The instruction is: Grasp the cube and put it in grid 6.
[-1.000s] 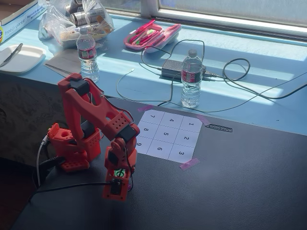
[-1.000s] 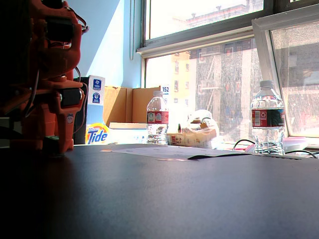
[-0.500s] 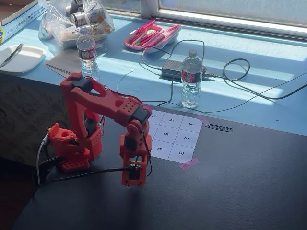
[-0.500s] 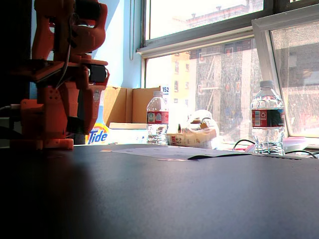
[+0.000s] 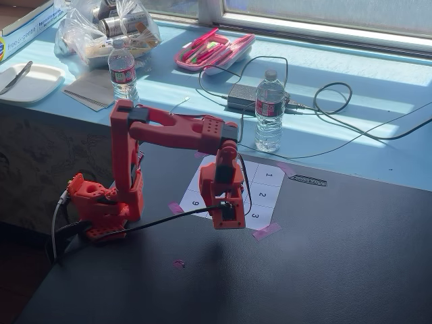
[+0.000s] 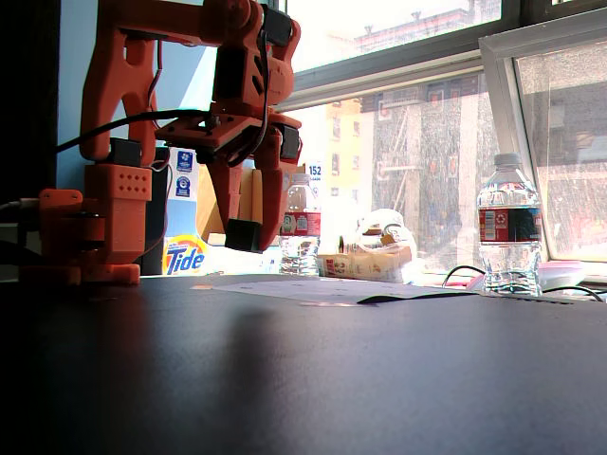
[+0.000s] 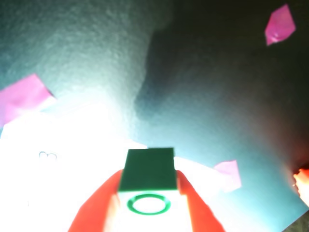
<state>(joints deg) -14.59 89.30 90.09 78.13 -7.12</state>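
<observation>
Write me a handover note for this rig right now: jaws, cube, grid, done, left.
Gripper: jaws shut on the cube, clear in the wrist view.
Cube: held above the table, over the near edge of the grid sheet by the cell marked 3.
Grid 6: hidden behind the arm in a fixed view; not confirmed.
Done: grasp and lift.
Left: carry to cell 6, lower, release.

Green cube [image 7: 147, 170] with ring mark, pinched aloft above the sheet.
</observation>
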